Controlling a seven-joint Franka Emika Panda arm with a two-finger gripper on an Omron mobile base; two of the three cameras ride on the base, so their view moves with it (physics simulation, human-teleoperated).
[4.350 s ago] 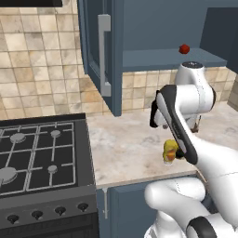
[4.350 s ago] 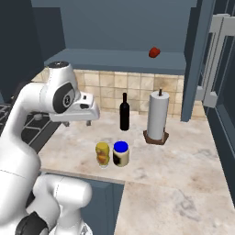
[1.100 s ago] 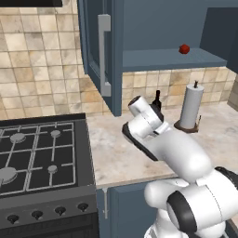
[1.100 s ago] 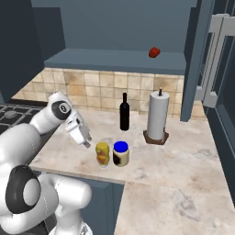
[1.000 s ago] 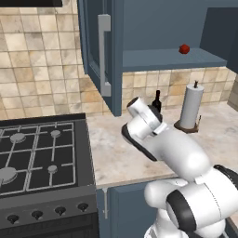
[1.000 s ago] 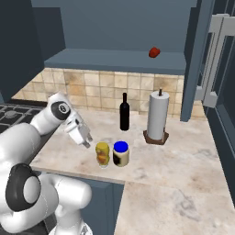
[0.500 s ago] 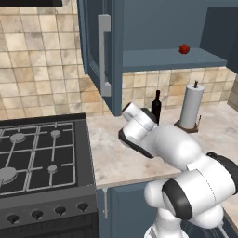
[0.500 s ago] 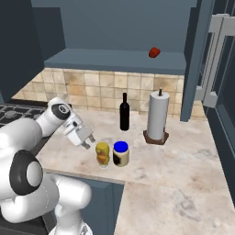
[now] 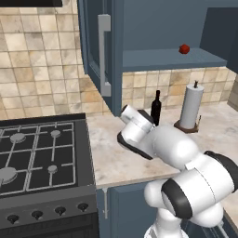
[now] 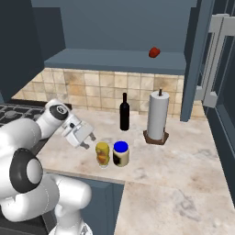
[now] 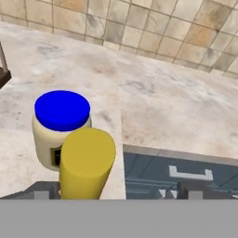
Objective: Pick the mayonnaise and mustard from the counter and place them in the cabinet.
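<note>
The mustard bottle [image 10: 102,154] and the mayonnaise jar [image 10: 120,153] are seen upright, just beside each other, near the front edge of the table [image 10: 174,172]. The end effector [image 10: 86,140] is held just beside the mustard, jaws apart, nothing gripped. A wine bottle [image 10: 124,112] and paper towel roll [image 10: 157,116] are noted nearer the back edge. The cabinet [image 10: 114,58] above is open, a red ball [image 10: 154,52] on its shelf.

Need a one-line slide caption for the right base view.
Open gripper beside yellow mustard bottle and blue-lidded mayonnaise jar on beige counter.
</note>
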